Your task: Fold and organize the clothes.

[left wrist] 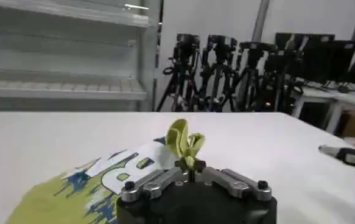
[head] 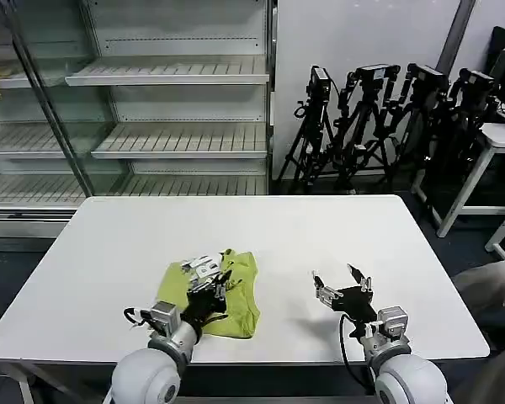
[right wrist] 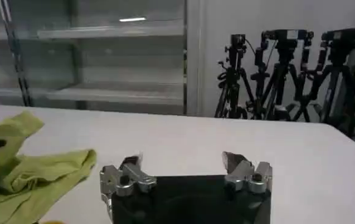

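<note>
The lime yellow-green T-shirt (head: 236, 295) lies bunched and partly folded on the white table (head: 261, 227), near the front edge left of centre. Its white and blue printed graphic (left wrist: 125, 170) faces up. My left gripper (head: 221, 281) sits over the shirt and is shut on a pinched fold of its fabric (left wrist: 185, 143), which sticks up between the fingertips. My right gripper (head: 343, 284) hovers open over bare table to the right of the shirt, with nothing between its fingers. From the right wrist view the shirt (right wrist: 25, 167) lies off to one side.
Behind the table stand metal shelves (head: 168, 101) and a row of black camera tripods (head: 379, 118). Another white table (head: 497, 143) is at the far right. Bare tabletop stretches beyond and to the right of the shirt.
</note>
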{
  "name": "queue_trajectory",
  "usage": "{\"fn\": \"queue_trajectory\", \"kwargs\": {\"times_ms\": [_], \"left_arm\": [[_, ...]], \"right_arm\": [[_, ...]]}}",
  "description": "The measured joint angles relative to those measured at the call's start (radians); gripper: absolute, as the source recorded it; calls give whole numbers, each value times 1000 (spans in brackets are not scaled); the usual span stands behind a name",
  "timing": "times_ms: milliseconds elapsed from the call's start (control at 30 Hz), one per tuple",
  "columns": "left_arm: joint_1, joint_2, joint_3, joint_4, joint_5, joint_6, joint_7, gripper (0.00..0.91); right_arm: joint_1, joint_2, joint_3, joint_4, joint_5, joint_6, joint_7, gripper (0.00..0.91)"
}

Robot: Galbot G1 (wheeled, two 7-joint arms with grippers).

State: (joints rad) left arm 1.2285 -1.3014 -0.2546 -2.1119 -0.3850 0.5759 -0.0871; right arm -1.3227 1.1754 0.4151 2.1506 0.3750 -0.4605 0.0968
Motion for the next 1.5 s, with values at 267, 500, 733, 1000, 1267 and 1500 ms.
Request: {"fn": "queue_trajectory", "kwargs": {"times_ms": [267, 500, 733, 1000, 1267, 1500], "left_arm": [[-35, -24, 29, 45, -12, 0, -22, 10], [-49, -46, 38, 74, -13, 0, -30, 907], [-64, -63, 39, 76, -26, -23, -29, 907], [-50, -47, -3, 41, -49, -82, -1, 907], [13, -15, -115, 24, -46, -107, 8, 907], [77, 5, -201, 12, -52, -63, -29, 907]], "right_arm": [[-18, -6, 15, 9, -2, 10, -2, 907], [-25, -21, 23, 9, 7, 23, -4, 907], [-19, -36, 29, 10, 22, 35, -6, 907], [-13, -45, 27, 1, 41, 52, -11, 907], [-19, -28, 26, 9, 41, 57, -11, 907], [-22, -8, 25, 17, 25, 55, -11, 907]]}}
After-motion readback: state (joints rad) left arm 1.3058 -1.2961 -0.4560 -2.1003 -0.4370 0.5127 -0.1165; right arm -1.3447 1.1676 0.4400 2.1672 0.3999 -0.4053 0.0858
